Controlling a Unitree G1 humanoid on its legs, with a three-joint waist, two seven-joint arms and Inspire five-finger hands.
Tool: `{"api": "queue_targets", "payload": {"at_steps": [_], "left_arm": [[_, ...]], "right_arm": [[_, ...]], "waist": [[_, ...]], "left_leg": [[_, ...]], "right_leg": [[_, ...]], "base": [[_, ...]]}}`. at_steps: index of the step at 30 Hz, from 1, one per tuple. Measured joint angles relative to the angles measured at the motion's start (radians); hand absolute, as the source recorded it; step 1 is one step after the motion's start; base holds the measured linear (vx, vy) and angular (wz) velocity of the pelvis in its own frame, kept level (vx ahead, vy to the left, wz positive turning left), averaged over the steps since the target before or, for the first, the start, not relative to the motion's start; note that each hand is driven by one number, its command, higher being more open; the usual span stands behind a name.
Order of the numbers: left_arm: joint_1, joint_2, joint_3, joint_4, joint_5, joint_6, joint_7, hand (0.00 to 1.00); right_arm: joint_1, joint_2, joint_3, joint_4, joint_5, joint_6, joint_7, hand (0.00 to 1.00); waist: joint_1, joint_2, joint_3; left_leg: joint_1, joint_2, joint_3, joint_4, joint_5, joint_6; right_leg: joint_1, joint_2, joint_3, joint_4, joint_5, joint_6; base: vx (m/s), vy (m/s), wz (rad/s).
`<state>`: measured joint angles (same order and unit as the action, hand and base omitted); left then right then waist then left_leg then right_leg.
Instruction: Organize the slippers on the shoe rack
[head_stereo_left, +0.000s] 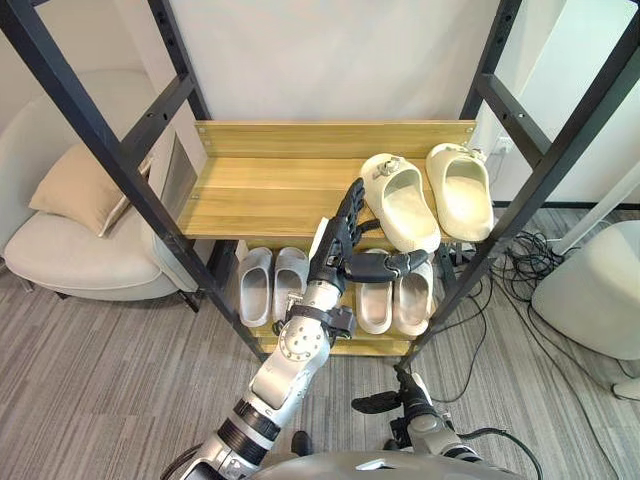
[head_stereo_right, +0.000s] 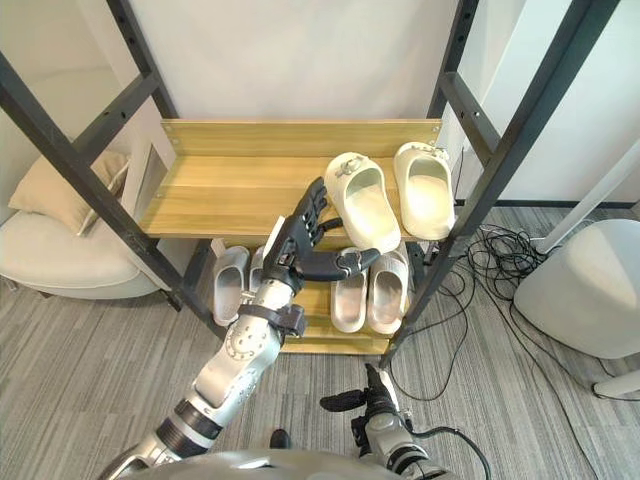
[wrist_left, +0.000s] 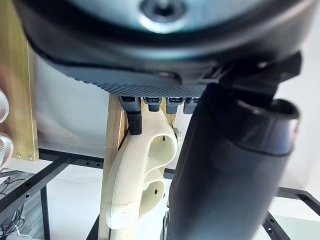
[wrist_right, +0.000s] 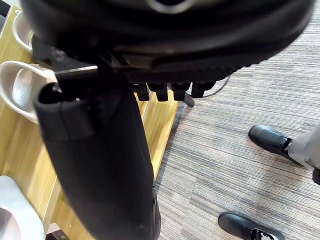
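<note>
As the count stands, six slippers are on the shoe rack (head_stereo_left: 100, 138), so the task reads as mostly done. Item, nearest, low before the rack's front: right hand (head_stereo_left: 380, 403), one, idle, fingers relaxed, holding nothing. Item, at the rack's front edge: left hand (head_stereo_left: 338, 245), one, raised, one finger bent apart from the others, thumb held out wide, nothing gripped. Its fingertips lie against or just beside the side of the nearer cream slipper (head_stereo_left: 402, 208). Item, lower shelf (head_stereo_left: 340, 348): grey slippers (head_stereo_left: 256, 285), two, side by side in the rack's left half; pale slippers (head_stereo_left: 412, 300), two, side by side in its right half, partly behind the left hand. Both pairs look settled. Item, upper shelf (head_stereo_left: 265, 190), right half: two more, cream. The nearer one lies skewed with its near end out over the shelf's front edge. The farther cream slipper (head_stereo_left: 460, 190) sits straighter, beside the rack's right post. The two lie close; whether they touch cannot be told. Remaining, by judgement: square the skewed slipper to its mate and set it back from the edge. Item, left of the rack: armchair (head_stereo_left: 70, 250), one, with cushion (head_stereo_left: 75, 185), one.
</note>
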<state>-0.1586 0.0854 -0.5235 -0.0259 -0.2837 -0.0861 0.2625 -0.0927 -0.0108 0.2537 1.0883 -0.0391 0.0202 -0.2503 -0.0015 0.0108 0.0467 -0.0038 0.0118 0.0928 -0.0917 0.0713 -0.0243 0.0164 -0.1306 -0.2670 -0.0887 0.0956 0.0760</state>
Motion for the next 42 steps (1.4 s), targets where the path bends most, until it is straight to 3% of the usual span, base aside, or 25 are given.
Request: {"api": "queue_targets", "payload": {"at_steps": [16, 30, 42], "left_arm": [[-0.119, 0.01, 0.037, 0.08, -0.014, 0.011, 0.016, 1.0], [-0.259, 0.027, 0.082, 0.189, -0.012, 0.031, 0.016, 1.0], [-0.287, 0.027, 0.109, 0.224, -0.011, 0.032, 0.02, 1.0]], "right_arm": [[0.002, 0.006, -0.037, -0.017, 0.0, 0.001, 0.001, 1.0], [0.021, 0.005, -0.039, -0.037, 0.0, 0.001, 0.008, 1.0], [0.029, 0.005, -0.041, -0.043, 0.0, 0.001, 0.011, 1.0]], "waist": [[-0.012, 0.003, 0.009], [-0.043, -0.001, 0.026], [-0.058, -0.002, 0.032]], "left_leg": [[0.004, 0.019, 0.033, 0.004, -0.008, -0.01], [0.005, 0.024, 0.039, 0.004, -0.012, -0.014], [0.009, 0.024, 0.042, 0.004, -0.014, -0.018]], "right_leg": [[-0.014, 0.019, 0.03, 0.0, 0.003, -0.004], [-0.017, 0.026, 0.035, -0.001, 0.0, -0.007], [-0.015, 0.026, 0.038, -0.001, 0.001, -0.007]], "base": [[-0.02, -0.003, -0.06], [0.0, 0.0, -0.01], [0.0, 0.0, 0.0]]}}
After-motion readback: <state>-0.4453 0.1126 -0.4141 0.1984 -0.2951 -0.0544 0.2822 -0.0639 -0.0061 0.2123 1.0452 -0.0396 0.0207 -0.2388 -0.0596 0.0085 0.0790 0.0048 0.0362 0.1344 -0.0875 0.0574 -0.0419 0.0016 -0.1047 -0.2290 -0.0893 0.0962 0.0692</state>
